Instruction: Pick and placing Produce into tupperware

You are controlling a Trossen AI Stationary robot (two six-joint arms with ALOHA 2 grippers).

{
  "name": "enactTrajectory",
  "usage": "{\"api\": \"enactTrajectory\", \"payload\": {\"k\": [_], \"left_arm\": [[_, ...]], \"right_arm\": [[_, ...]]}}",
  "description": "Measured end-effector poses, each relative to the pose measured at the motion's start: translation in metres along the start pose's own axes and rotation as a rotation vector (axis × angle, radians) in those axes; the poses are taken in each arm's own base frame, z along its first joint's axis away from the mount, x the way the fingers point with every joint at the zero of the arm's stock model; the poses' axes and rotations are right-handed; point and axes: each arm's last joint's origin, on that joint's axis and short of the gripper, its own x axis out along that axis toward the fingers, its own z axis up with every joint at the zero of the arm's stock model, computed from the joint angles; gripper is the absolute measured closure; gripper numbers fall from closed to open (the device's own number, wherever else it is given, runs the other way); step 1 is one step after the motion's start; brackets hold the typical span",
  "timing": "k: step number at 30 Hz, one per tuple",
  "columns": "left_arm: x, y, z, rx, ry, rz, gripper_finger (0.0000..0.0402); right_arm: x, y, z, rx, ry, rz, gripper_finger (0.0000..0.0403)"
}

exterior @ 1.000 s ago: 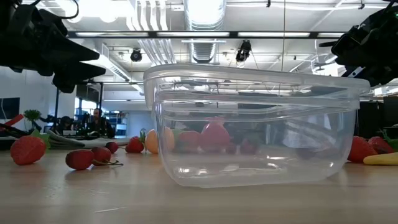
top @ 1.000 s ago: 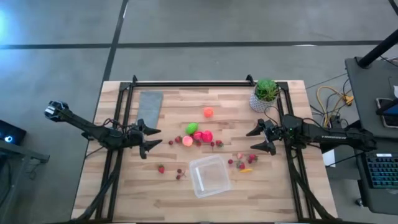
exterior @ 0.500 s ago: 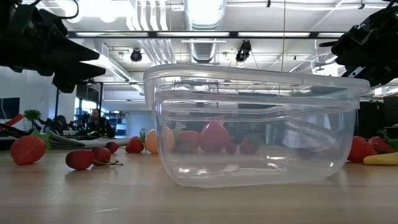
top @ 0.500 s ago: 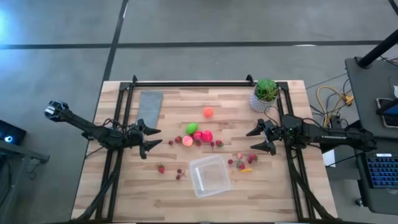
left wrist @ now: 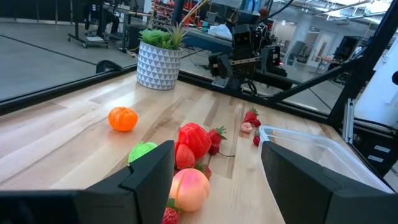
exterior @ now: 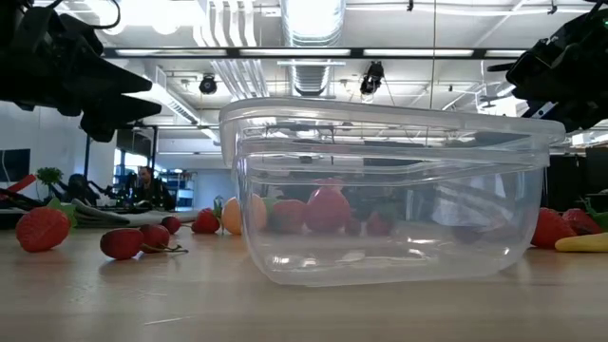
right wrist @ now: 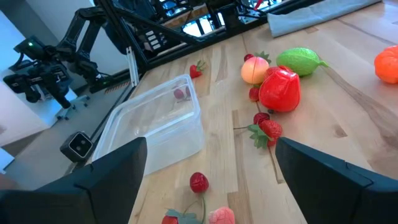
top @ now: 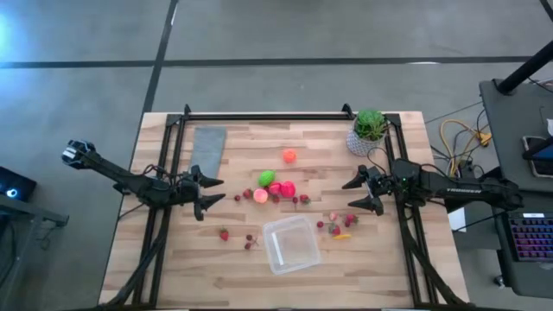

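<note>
Arms hover level, left gripper (top: pixel 212 195) and right gripper (top: pixel 356 193) spread, flanking produce (top: pixel 276 187).

Black jointed arms, dark two-fingered end effectors

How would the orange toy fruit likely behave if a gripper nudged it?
The orange toy fruit looks round, so it would probably roll across the bare wooden table. It stands apart from the other produce, so nothing nearby would stop it. Its glossy skin may be slippery.
</note>
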Motion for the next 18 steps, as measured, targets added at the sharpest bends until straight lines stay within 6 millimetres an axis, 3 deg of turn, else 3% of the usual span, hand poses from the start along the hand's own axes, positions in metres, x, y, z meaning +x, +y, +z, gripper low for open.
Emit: {"api": "enactTrajectory", "payload": {"k": [18], "left_arm": [[0.0000,0.0002,0.0001,0.021,-0.002,0.006,0.0174]], "right_arm": [[0.0000,-0.0003,0.0007,-0.002,-0.011,-0.015,0.0055]]}}
